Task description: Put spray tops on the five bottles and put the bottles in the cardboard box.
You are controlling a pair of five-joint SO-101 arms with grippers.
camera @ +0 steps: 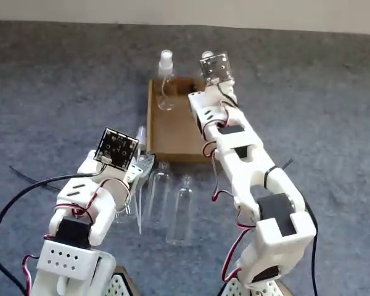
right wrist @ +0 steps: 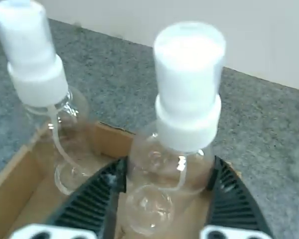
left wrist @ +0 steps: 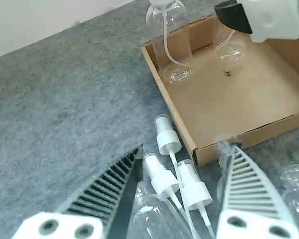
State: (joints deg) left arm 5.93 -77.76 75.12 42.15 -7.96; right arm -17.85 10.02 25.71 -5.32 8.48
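The right gripper (right wrist: 164,186) releases an upright capped bottle (right wrist: 182,124) at the box's (camera: 172,132) far end, just right of a second bottle (camera: 165,83). The left gripper (left wrist: 183,152) hangs open above loose spray tops (left wrist: 162,177).

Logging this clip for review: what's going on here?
The right gripper is opening around a bottle, which has its spray top on and stands upright at the far end of the cardboard box. A second capped bottle stands beside it in the box. The left gripper hangs open above three loose spray tops just outside the box's near side. The uncapped bottles lie nearby on the grey carpet, so most of the job remains.
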